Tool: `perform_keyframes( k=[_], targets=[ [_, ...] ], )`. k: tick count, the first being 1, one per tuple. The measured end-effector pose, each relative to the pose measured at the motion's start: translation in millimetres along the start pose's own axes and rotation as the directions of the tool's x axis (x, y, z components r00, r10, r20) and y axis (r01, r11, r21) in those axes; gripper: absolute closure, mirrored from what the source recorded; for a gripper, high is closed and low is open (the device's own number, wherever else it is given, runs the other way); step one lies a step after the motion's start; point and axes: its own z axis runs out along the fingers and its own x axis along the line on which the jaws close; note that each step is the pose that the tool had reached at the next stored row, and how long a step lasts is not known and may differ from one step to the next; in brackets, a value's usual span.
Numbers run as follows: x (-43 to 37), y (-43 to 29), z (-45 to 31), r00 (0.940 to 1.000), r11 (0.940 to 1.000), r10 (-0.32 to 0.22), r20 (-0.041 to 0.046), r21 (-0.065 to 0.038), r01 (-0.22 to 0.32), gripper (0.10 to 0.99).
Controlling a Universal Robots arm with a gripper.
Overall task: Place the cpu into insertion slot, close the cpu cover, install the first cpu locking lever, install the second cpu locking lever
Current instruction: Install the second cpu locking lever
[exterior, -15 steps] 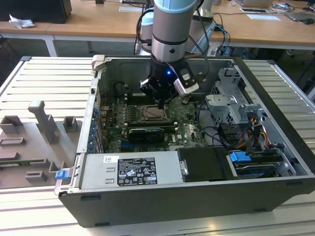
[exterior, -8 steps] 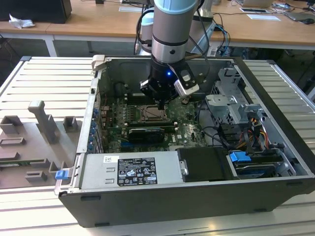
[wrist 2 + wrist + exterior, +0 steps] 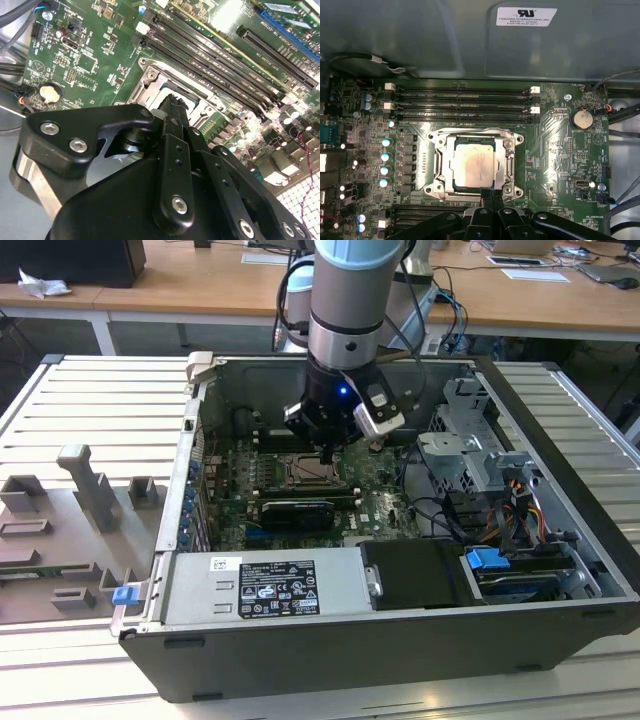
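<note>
The cpu (image 3: 472, 164), a pale silvery-beige square, lies flat in the insertion slot (image 3: 440, 150) on the green board. The silvery cpu cover (image 3: 451, 175) seems to lie flat around it as a frame; I cannot make out the locking levers. My gripper (image 3: 489, 192) is shut, with its thin black fingertips pressed together and nothing between them. They hang just above the socket's edge beside the cpu. In the exterior view the gripper (image 3: 326, 453) reaches down into the open computer case over the insertion slot (image 3: 311, 473). The second wrist view shows the fingertips (image 3: 172, 103) over the socket frame (image 3: 150, 75).
Long black memory slots (image 3: 462, 102) run beside the socket, and capacitors (image 3: 385, 156) stand on another side. A coin battery (image 3: 581, 119) sits nearby. In the exterior view a black card (image 3: 296, 510), the power supply box (image 3: 265, 585), a drive cage (image 3: 465, 445) and cables (image 3: 440, 510) crowd the case.
</note>
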Motion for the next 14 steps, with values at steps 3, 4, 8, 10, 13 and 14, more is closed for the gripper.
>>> perform_keyframes(
  k=[3,4,8,10,13,14],
  targets=[
    [0.1,-6.1,-0.4,1.0000,1.0000,0.000,-0.0001,0.000,0.000,0.980],
    [0.2,-7.7,-0.5,1.0000,1.0000,0.000,-0.0001,0.000,0.000,0.980],
    [0.4,-11.4,-0.8,1.0000,1.0000,0.000,-0.0001,0.000,0.000,0.980],
    [0.5,-12.8,-0.9,1.0000,1.0000,0.000,-0.0001,0.000,0.000,0.980],
    [2.6,-16.2,-1.2,1.0000,1.0000,-0.002,-0.0002,0.000,0.002,0.980],
    [3.6,-17.4,-1.3,1.0000,1.0000,-0.003,-0.0003,0.000,0.003,0.980]
  ],
)
